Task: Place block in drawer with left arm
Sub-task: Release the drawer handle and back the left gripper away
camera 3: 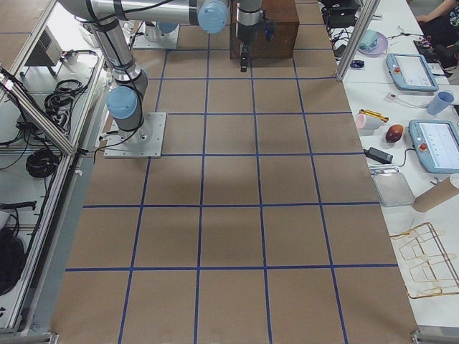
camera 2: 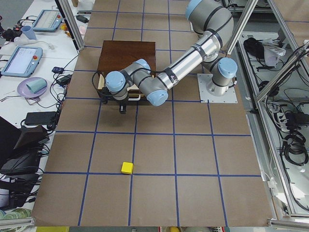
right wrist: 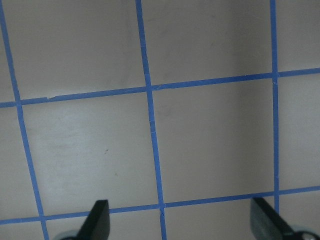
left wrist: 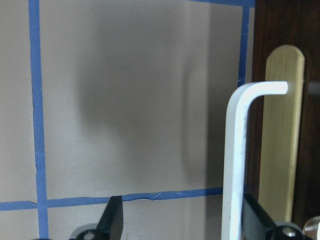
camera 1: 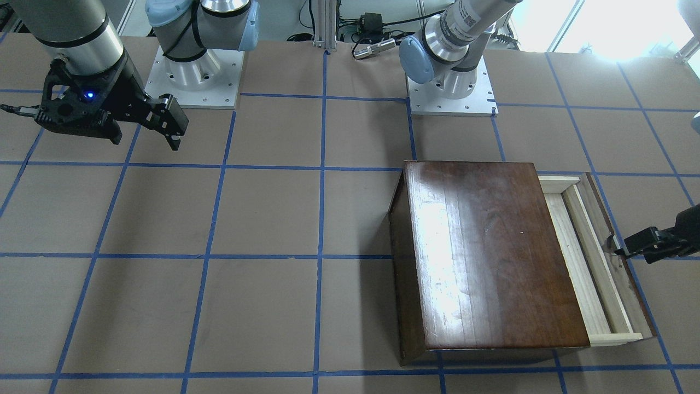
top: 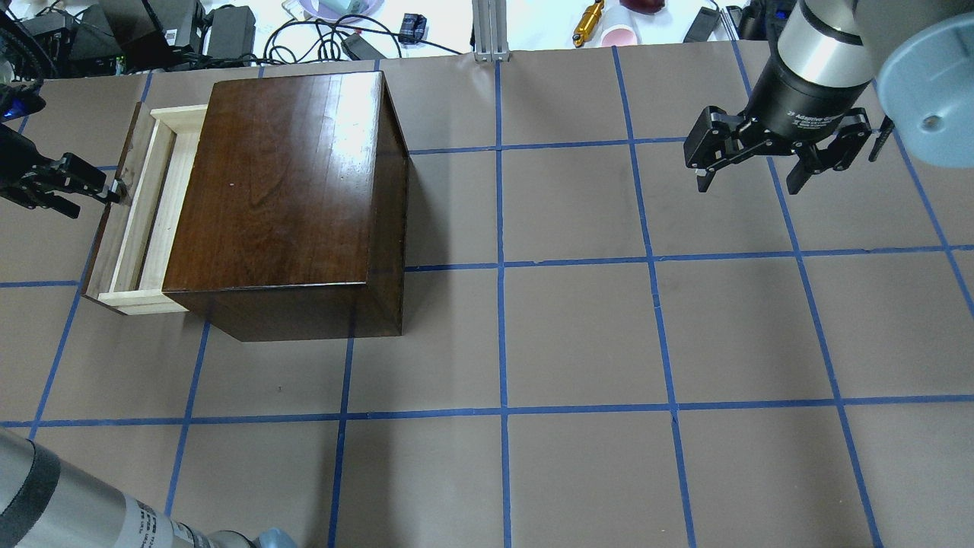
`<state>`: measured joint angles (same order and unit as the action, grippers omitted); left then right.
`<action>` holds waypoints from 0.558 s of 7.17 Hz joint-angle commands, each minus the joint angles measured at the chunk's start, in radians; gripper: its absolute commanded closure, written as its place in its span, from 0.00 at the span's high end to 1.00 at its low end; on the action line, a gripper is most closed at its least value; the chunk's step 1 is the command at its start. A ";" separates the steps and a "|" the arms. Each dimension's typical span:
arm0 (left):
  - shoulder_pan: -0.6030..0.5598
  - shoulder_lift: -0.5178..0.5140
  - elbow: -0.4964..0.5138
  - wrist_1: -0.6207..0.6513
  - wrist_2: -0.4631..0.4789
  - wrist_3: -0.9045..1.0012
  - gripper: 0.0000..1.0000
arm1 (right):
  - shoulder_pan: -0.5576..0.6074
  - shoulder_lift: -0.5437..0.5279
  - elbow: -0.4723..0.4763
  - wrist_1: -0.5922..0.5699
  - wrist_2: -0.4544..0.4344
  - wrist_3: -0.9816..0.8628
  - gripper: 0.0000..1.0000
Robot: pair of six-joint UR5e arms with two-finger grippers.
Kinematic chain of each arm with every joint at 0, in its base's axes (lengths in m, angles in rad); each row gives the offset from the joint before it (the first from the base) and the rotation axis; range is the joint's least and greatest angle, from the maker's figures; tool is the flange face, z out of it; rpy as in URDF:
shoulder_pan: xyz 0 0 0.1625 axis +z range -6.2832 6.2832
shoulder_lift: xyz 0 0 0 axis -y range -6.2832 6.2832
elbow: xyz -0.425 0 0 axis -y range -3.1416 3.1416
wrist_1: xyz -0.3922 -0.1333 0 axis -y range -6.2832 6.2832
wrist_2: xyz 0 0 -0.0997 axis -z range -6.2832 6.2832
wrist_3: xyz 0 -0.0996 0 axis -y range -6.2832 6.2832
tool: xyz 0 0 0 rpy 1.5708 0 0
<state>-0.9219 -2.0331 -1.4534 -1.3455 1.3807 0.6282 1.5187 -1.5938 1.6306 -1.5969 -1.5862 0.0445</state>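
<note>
1. One stage appearing under way, the rest not yet begun: sitting partly slid out of the cabinet (top: 281, 175) toward the robot's left, the drawer (top: 156, 205), exposing a narrow strip of tray with nothing visible inside.
2. Bracketing the handle (left wrist: 235, 165) with the left gripper (left wrist: 185, 225): fingers spread wide, one finger just beside the bar. Not pinching it, judging from the left wrist view.
3. Lying on the bench (top: 578, 335), well apart from the cabinet and from both arms: the block (camera 2: 127, 167), showing only in the exterior left view. Not yet grasped, carried or placed.
4. Remaining, by judgement: possibly widening the opening, clearing the handle, reaching for the block, gripping it, carrying it over and setting it in the tray.
5. Hanging above bare bench, well apart from the cabinet: the right gripper (top: 749, 186), fingers spread, holding nothing.
6. Noting materials:
   - Cabinet: glossy dark-brown wood, boxy, reflecting glare on its top.
   - Drawer: pale unfinished wood with thin straight walls and a dark front panel.
   - Handle: smooth pale bar, bending at a rounded corner.
   - Block: bright yellow cube, flat-faced and hard-edged, likely gripping easily.
   - Bench: matt brown covering, gridded with blue tape.
</note>
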 commanded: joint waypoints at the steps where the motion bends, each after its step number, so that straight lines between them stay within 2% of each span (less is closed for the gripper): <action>1: 0.000 -0.003 0.011 -0.001 0.000 0.001 0.83 | 0.000 0.000 0.000 0.000 0.000 0.000 1.00; 3: 0.000 -0.004 0.011 -0.001 0.000 -0.001 0.85 | 0.000 0.000 0.000 0.000 0.000 0.000 1.00; 4: 0.000 0.000 0.013 -0.001 0.003 -0.002 1.00 | 0.000 0.000 0.000 0.000 0.000 0.000 1.00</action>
<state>-0.9219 -2.0356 -1.4420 -1.3467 1.3813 0.6276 1.5187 -1.5938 1.6306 -1.5969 -1.5861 0.0445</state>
